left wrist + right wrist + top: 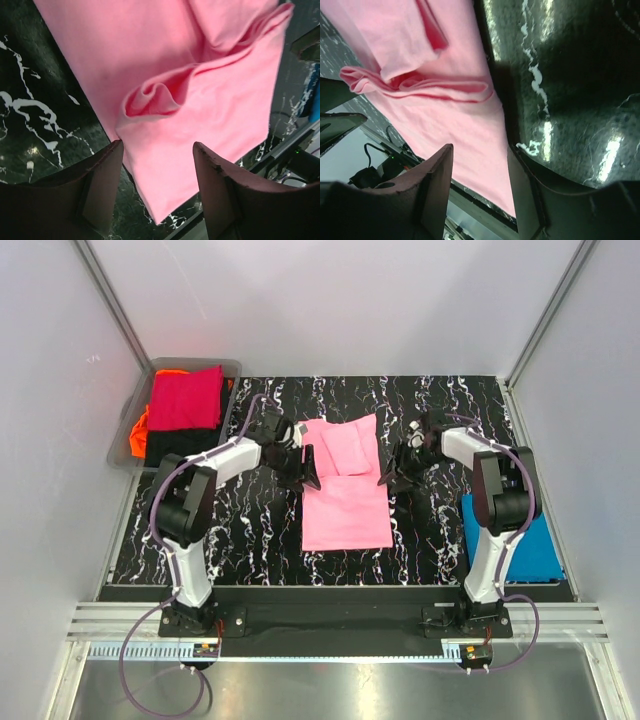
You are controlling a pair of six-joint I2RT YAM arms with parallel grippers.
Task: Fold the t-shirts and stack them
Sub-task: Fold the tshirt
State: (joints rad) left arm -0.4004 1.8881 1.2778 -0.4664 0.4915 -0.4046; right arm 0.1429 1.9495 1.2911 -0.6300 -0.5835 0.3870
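T-shirt [345, 505], light pink, lies partly folded; upper layer rumpled.

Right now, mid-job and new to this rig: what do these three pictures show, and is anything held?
The left arm and right arm are robots mounted at the table. One picture looks down from above and behind them; the other two come from a camera on each wrist. A partly folded pink t-shirt lies mid-table. The left gripper and right gripper flank it, both open, holding nothing. A blue t-shirt lies beside the right arm. A bin at far left holds a crimson t-shirt, an orange t-shirt and a black t-shirt.
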